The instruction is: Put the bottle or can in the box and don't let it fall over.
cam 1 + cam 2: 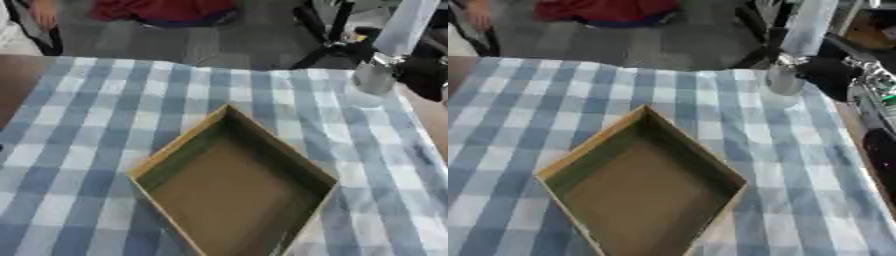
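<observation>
Light: even, diffuse, moderately bright; source direction cannot be told. No hard cast shadows on the blue-and-white checked tablecloth (96, 130). Inside the open brown cardboard box (232, 192), the upper-left inner walls read darker and greenish; the floor is lit evenly. Both eye views soft throughout, check edges smeared. The pale grey cylindrical bottle (783, 79) at far right is blurred, outline indistinct. Small bright highlights on metal parts at right edge. Background floor dimmer, unfocused.

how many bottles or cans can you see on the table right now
1. A tall pale bottle is near the far right corner of the checked tablecloth, gripped in the right robot hand. The box holds none. Others may sit outside the view.
</observation>
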Controlling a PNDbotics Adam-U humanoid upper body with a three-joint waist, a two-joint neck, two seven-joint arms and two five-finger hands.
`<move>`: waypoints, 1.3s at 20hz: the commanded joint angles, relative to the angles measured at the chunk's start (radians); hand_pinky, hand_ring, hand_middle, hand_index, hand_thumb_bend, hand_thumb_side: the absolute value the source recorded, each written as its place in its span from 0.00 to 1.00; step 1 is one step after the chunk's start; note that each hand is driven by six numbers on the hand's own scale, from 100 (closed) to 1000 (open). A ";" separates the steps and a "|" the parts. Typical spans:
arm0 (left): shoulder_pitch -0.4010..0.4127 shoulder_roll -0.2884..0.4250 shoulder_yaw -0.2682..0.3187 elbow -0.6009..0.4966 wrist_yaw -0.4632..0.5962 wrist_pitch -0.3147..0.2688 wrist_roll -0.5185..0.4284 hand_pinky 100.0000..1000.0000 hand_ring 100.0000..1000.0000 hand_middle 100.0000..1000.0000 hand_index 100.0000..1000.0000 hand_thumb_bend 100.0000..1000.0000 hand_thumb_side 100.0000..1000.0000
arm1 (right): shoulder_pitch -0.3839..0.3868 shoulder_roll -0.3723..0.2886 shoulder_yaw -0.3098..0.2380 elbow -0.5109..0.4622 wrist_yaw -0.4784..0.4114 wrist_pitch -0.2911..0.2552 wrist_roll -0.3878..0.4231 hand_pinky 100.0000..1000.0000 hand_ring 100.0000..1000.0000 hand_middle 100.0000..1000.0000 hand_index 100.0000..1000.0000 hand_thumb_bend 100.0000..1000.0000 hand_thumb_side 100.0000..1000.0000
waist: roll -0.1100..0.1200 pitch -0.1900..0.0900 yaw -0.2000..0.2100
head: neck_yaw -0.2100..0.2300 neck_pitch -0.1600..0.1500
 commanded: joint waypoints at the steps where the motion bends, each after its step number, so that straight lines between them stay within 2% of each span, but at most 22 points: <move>1: -0.004 0.030 0.014 -0.012 0.004 -0.002 0.008 1.00 0.60 0.75 0.90 0.01 0.58 | -0.032 -0.022 0.004 -0.044 -0.003 0.047 -0.012 0.90 1.00 1.00 0.00 0.00 0.00 | 0.000 -0.032 -0.003 | 0.000 0.009; 10: 0.009 0.036 0.024 -0.006 0.002 0.000 0.027 1.00 0.60 0.75 0.90 0.01 0.57 | -0.088 0.069 0.059 -0.121 0.029 0.166 -0.062 0.90 1.00 1.00 0.01 0.00 0.00 | -0.006 -0.056 -0.004 | -0.012 0.042; 15: 0.014 0.035 0.036 -0.002 0.000 0.000 0.045 1.00 0.60 0.75 0.90 0.01 0.57 | -0.101 0.132 0.090 -0.192 0.058 0.216 -0.084 0.90 1.00 1.00 0.01 0.00 0.00 | -0.009 -0.065 0.001 | -0.017 0.046; 26: 0.029 0.030 0.090 0.018 -0.003 -0.002 0.123 1.00 0.60 0.75 0.90 0.00 0.58 | -0.044 0.264 0.155 -0.393 0.053 0.344 -0.206 0.88 1.00 1.00 0.01 0.00 0.00 | -0.013 -0.062 0.005 | -0.021 0.050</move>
